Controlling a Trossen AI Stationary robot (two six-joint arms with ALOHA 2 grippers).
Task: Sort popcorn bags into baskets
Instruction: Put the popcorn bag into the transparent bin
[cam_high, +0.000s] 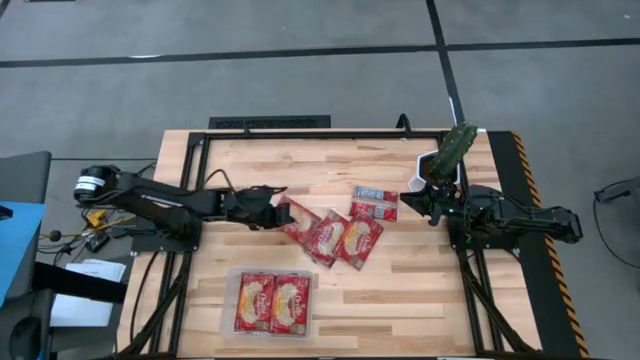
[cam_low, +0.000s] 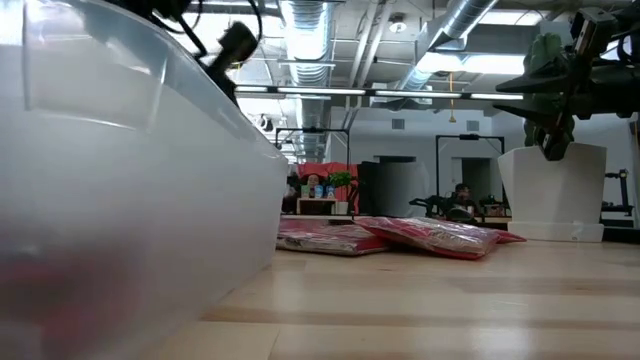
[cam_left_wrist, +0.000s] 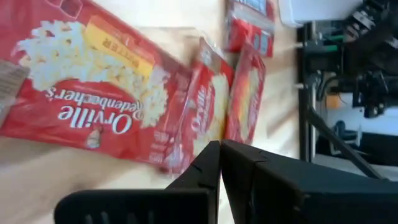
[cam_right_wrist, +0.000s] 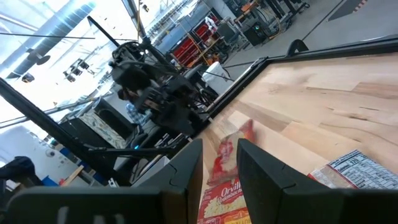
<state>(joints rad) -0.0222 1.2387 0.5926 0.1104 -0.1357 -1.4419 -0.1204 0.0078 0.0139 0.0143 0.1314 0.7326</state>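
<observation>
Four red popcorn bags lie at the table's middle: one (cam_high: 297, 216) near my left gripper (cam_high: 278, 203), two overlapping (cam_high: 327, 238) (cam_high: 361, 240), and one with a light panel (cam_high: 375, 203). In the left wrist view the nearest bag (cam_left_wrist: 93, 81) lies flat on the wood, and my left gripper (cam_left_wrist: 219, 149) is shut above the table. The clear tray (cam_high: 229, 300), near the table's near edge, holds two bags (cam_high: 255, 302) (cam_high: 290, 302). My right gripper (cam_high: 412, 198) (cam_right_wrist: 221, 149) hangs open above the table's right side, holding nothing. My left gripper's shut fingertips (cam_left_wrist: 208, 155) hang in the air, higher than the nearest bag (cam_left_wrist: 168, 163). They do not touch it, and nothing shows between the fingers.
A white bowl (cam_high: 440, 168) with a green object (cam_high: 455, 145) stands at the far right, just behind my right gripper. The tray's wall (cam_low: 120, 180) fills the low view's left. Bare wood lies between the bags and the tray, and right of the tray.
</observation>
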